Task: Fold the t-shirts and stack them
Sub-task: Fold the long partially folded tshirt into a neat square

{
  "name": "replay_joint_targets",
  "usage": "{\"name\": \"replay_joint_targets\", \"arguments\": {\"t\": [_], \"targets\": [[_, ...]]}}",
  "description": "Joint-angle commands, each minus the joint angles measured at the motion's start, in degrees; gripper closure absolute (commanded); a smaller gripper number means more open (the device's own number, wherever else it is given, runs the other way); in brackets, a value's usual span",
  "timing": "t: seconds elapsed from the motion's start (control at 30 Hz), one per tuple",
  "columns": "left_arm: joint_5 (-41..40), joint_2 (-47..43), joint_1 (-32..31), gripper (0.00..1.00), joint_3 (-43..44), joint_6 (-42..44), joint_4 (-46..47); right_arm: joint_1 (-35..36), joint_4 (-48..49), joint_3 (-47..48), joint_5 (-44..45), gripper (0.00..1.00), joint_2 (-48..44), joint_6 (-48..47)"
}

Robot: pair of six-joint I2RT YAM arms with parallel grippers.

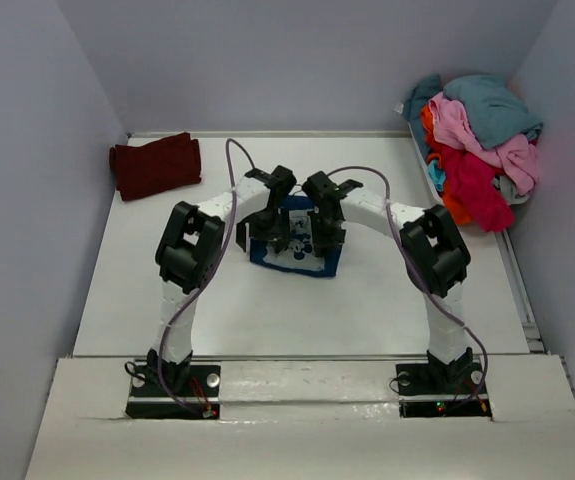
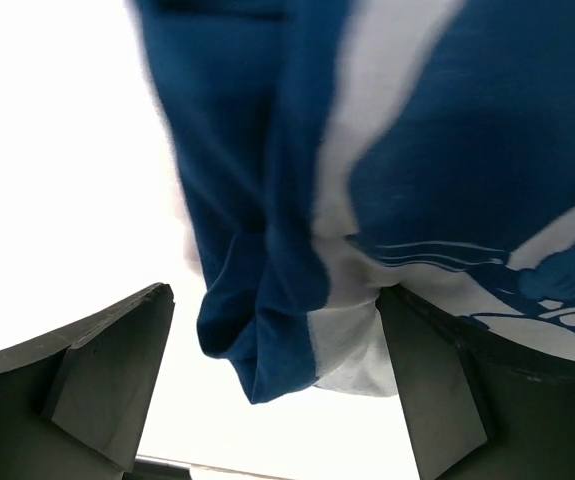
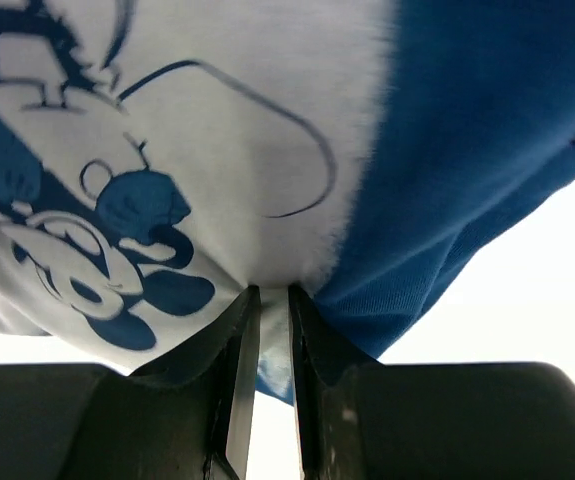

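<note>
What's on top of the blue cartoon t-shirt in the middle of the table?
The right gripper pinches the blue t-shirt at its edge, jaws nearly shut; the left gripper straddles a fold, jaws open. Nothing else on it. They hide part of its print.

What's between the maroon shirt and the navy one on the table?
Top view: nothing lies between the maroon shirt and the navy shirt, just bare table. The left arm crosses above that stretch.
</note>
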Motion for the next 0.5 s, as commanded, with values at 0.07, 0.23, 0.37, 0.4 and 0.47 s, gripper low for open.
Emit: {"name": "replay_joint_targets", "arguments": {"t": [0.07,0.23,0.37,0.4,0.47], "targets": [[-2.86,5.2,-0.2,0.02,3.58,1.42,3.21,-1.1,-2.94,-6.81,4.67,0.76,-7.33,2.47],[-2.6,3.89,-0.72,0.02,1.84,1.86,3.82,-1.1,-1.72,-11.11,2.91,0.76,-11.04,3.79],[-4.17,0.81,-0.73,0.02,0.59,0.98,4.18,-1.1,-1.54,-8.33,2.91,0.76,-10.25,2.91],[-4.7,0.2,-0.73,0.02,1.12,0.81,4.0,-1.1,-1.97,-6.92,3.17,0.76,-9.99,2.74],[-6.72,-1.3,-0.73,0.01,3.92,0.8,2.78,-1.1,-2.68,-1.65,4.05,0.76,-8.85,1.95]]}}
